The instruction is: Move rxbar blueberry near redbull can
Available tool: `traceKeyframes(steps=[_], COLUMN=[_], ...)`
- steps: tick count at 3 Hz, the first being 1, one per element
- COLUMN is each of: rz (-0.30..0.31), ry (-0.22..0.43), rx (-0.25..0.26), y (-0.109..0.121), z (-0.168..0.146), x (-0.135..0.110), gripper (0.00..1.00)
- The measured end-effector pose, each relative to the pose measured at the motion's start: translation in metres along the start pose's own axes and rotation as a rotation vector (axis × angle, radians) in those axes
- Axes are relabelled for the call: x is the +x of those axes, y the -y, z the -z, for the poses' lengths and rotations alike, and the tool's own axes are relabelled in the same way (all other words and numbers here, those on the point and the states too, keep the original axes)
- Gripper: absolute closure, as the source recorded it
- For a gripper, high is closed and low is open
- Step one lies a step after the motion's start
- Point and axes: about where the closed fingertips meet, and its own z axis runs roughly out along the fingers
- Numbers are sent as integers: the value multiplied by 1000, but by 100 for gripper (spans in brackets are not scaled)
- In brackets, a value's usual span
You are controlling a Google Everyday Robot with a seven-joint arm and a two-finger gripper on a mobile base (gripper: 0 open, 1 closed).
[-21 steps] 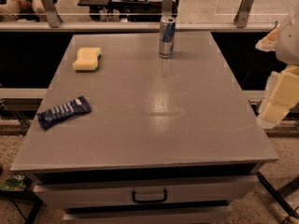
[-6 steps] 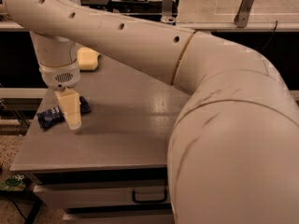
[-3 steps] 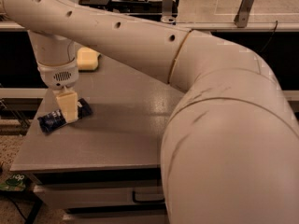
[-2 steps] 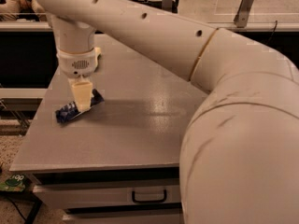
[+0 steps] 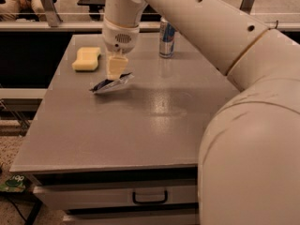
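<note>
The rxbar blueberry, a flat dark blue wrapper, hangs tilted just above the grey table, left of its middle. My gripper points down from the big cream arm and is shut on the bar's upper edge. The redbull can, slim, silver and blue, stands upright at the table's far edge, up and to the right of the bar, apart from it.
A yellow sponge lies at the far left of the table. My cream arm fills the right side of the view and hides that part of the table. A drawer with a black handle sits below the front edge.
My gripper closed on the rxbar at the table's left front, lifted it, and has carried it toward the middle and farther back, closer to the can.
</note>
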Motion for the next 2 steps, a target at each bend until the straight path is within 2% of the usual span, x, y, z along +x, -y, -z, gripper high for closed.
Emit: traceKeyframes(steps=[2], rz=[-171], ry=[54], rx=[106], y=[43], z=[37], x=[58], gripper=[100])
